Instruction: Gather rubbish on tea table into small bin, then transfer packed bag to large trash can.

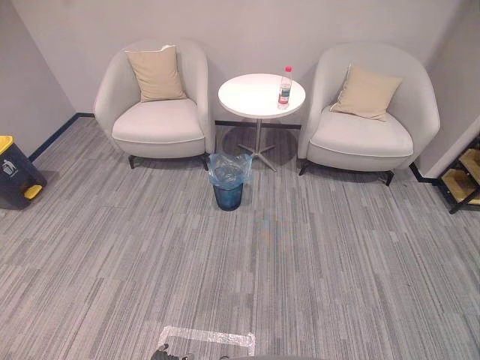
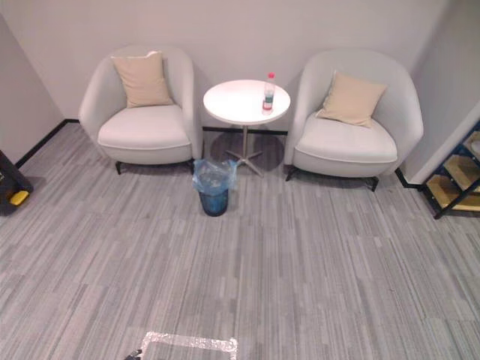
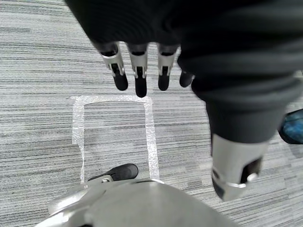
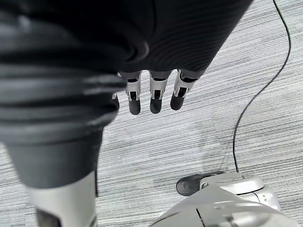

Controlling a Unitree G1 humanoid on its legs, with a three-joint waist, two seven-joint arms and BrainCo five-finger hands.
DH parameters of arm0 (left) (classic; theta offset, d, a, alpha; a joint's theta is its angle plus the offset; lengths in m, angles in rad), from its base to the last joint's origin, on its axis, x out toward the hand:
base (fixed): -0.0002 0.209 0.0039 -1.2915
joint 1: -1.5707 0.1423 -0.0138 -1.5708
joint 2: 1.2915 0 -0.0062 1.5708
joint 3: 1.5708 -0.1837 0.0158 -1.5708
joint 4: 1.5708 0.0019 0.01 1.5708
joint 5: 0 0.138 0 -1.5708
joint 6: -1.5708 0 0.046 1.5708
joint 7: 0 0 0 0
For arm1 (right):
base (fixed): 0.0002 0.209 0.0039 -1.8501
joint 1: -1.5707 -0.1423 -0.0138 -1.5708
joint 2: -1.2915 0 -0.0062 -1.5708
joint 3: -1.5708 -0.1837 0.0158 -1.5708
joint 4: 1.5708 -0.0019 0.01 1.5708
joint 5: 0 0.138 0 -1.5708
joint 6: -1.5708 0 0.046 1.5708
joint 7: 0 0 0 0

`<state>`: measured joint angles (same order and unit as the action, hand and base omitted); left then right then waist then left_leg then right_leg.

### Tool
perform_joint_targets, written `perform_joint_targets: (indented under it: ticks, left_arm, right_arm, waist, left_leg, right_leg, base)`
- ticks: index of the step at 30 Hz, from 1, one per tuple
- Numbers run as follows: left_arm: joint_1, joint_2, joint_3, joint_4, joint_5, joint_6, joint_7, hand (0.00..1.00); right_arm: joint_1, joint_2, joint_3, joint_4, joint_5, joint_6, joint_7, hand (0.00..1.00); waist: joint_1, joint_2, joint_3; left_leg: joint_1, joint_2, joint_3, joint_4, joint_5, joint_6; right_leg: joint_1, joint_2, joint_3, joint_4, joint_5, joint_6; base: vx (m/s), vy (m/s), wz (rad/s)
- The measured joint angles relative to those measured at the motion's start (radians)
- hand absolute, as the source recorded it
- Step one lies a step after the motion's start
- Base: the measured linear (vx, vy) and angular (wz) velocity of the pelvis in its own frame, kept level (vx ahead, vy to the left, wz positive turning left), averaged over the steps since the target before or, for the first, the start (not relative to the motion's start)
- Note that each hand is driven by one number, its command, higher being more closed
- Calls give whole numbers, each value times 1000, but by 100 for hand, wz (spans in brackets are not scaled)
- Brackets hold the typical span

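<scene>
As seen from both eye views, table (image 1: 251, 96) at upper centre, set between two armchairs (image 1: 159, 124), each with a tan cushion (image 1: 156, 73). Bottle (image 1: 285, 87) upright near table's right rim, red cap, not yet in the bin. Bin (image 1: 228, 193) on carpet just below table in frame, lined with blue bag (image 1: 229, 168), bag mouth open and draped over rim. Sits in front of table foot, near front corner of armchair on frame left.

Left eye view: trash can (image 1: 15, 177) at left edge, dark body, yellow lid and pedal, well apart from bin. Right eye view: a dark sliver and yellow pedal of it at left edge, but more of wooden shelf (image 2: 457, 184) at right edge. Tape outline (image 1: 208, 339) on carpet at bottom centre of both, and again in left wrist view past the fingertips.

Left hand (image 3: 140, 75) in own wrist view: fingers straight, slightly spread, holding nothing, over carpet. Right hand (image 4: 155, 94) likewise: fingers straight, side by side, nothing in them, carpet below. Bag contents: cannot tell.
</scene>
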<state>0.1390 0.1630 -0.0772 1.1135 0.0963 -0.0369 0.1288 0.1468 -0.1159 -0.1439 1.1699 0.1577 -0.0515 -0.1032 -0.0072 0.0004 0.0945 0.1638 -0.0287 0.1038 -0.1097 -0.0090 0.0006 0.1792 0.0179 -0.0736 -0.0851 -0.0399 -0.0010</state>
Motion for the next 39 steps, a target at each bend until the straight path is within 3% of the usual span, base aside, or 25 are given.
perform_joint_targets:
  ticks: [16, 27, 33, 34, 35, 37, 39]
  left_arm:
    - [-1, 1, 0, 0, 11, -2, 0, 0]
    - [-15, 7, 0, 0, 13, -1, 0, 0]
    - [-35, 5, 0, -1, 11, 1, 2, 0]
    - [-46, 6, 3, -2, 8, 0, 2, 0]
    - [-48, 6, 4, -3, 8, 0, 2, 0]
    - [-53, 6, 11, -6, 4, 0, 1, 0]
    - [-60, 9, 21, -19, -4, 0, 0, 0]
  right_arm:
    - [-1, -2, 5, 0, -5, 1, 1, 0]
    - [-20, -1, 7, 0, -14, 2, -1, 0]
    - [-43, -3, 5, -15, -39, 2, -2, 0]
    - [-43, -1, 4, -15, -37, 2, -3, 0]
    - [-44, -1, 4, -16, -37, 1, -2, 0]
    - [-42, -3, 3, -16, -24, 0, -2, 0]
    - [-41, -1, 0, -16, -6, -1, -3, 0]
  waist:
    - [-3, -6, 4]
    - [-5, -2, 22]
    - [-8, 6, 39]
    - [-8, 1, 50]
    - [-8, 1, 52]
    - [-8, 3, 55]
    - [-7, -4, 61]
  left_leg:
    - [-8, 1, 31, 0, -5, -2]
    - [-25, 5, 111, 6, -27, -2]
    - [-21, 19, 133, 8, -34, -13]
    - [-28, 24, 133, 51, -57, -39]
    - [-38, 27, 132, 77, -72, -41]
    - [-106, 52, 129, 246, -148, -55]
    - [-199, 76, 137, 454, -172, -84]
  right_leg:
    - [-18, 1, 37, -8, -1, 7]
    - [-69, 5, 110, 7, 11, 2]
    - [-95, 14, 82, 49, -3, 13]
    - [-91, 13, 72, 72, -20, 4]
    - [-92, 12, 67, 83, -28, 2]
    - [-100, 10, 44, 128, -73, -13]
    - [-106, 3, 33, 166, -107, -41]
  base:
    - [-33, -28, -6]
    - [18, -25, -23]
    - [-15, -55, -11]
    - [-30, -63, 10]
    - [-36, -88, 17]
    - [-28, -95, 21]
    - [-24, -94, 20]
